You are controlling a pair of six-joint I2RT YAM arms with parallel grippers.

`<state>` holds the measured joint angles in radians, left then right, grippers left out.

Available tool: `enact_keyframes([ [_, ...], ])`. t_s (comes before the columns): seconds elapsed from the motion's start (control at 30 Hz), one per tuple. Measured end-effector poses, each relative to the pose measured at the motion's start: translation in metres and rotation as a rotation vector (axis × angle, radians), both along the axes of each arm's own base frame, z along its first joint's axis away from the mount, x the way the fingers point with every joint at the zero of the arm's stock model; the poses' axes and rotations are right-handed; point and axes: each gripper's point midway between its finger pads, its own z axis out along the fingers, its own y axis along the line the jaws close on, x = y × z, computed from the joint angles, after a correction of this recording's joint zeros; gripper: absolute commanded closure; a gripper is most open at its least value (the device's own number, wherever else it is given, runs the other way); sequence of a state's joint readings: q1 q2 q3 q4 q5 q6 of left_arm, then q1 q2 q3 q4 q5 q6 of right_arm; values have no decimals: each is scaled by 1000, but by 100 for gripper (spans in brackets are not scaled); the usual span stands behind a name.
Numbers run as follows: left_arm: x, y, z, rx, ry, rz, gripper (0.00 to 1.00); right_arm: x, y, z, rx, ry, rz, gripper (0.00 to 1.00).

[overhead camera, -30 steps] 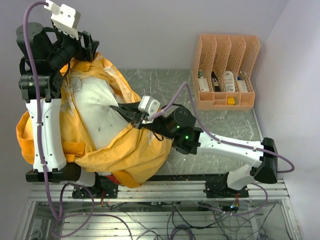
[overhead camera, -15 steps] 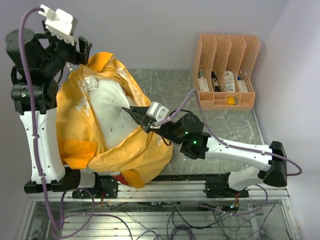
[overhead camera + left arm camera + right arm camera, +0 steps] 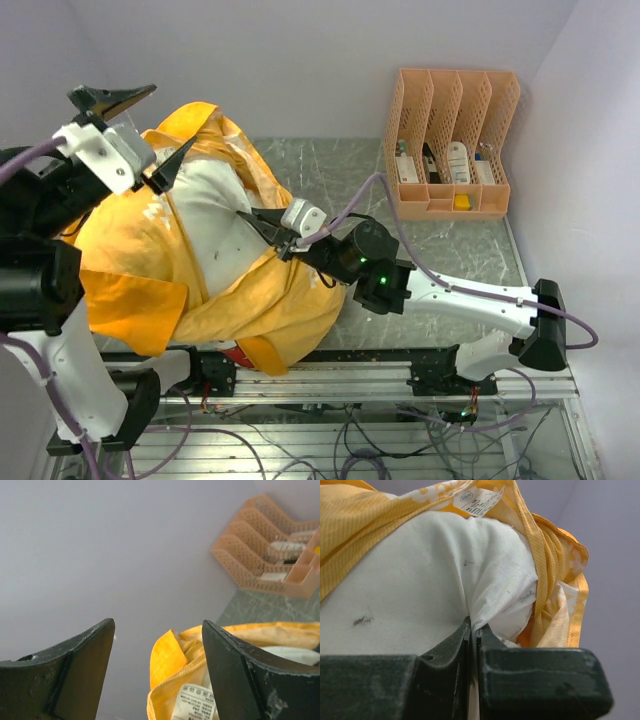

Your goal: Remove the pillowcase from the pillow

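At the upper right of the top view we see the peach organizer [image 3: 506, 100] standing on the table [image 3: 340, 170], well apart from the bedding. Its upright slots hold a few pale items and one dark one, too small to name. A small yellow item [image 3: 461, 201] lies in its low front tray. In the left wrist view the organizer [image 3: 250, 565] sits at the upper right, against the wall.

The left claw [image 3: 172, 115] is at the upper left of the top view, raised over the top edge of the pillowcase [image 3: 260, 300]. Its jaws stand wide apart and grip nothing. We cannot tell whether its lower finger brushes the cloth. From its own camera, the left claw [image 3: 157, 630] frames a peak of the pillowcase [image 3: 170, 660] and a white label [image 3: 195, 702] lower down.

The right claw [image 3: 255, 220] reaches in from the right to the middle of the pillow [image 3: 215, 230]. In its wrist view the right claw [image 3: 472, 626] has its jaws pressed together, pinching a fold of the pillow [image 3: 410, 590].

The pillow is held up over the left of the table, partly bared. Its off-white face with small dark specks shows through the open mouth of the case. The orange-yellow pillowcase [image 3: 365, 515] is rumpled around it on the left, top and bottom. The label [image 3: 477, 500] hangs at its upper hem, and a bit of red print peeks out at the lower edge.
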<state>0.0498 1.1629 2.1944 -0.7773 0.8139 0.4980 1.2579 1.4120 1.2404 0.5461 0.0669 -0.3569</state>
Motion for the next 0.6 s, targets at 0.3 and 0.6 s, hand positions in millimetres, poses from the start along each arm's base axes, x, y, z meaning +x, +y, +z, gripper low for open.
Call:
enact_keyframes([
  [0.3,42,31,-75,325,135,139,25,0,9,-1,-28,4,11,100],
  [0.6,81,53,-117,426,241,218,57,-1,21,-6,-79,2,22,100],
])
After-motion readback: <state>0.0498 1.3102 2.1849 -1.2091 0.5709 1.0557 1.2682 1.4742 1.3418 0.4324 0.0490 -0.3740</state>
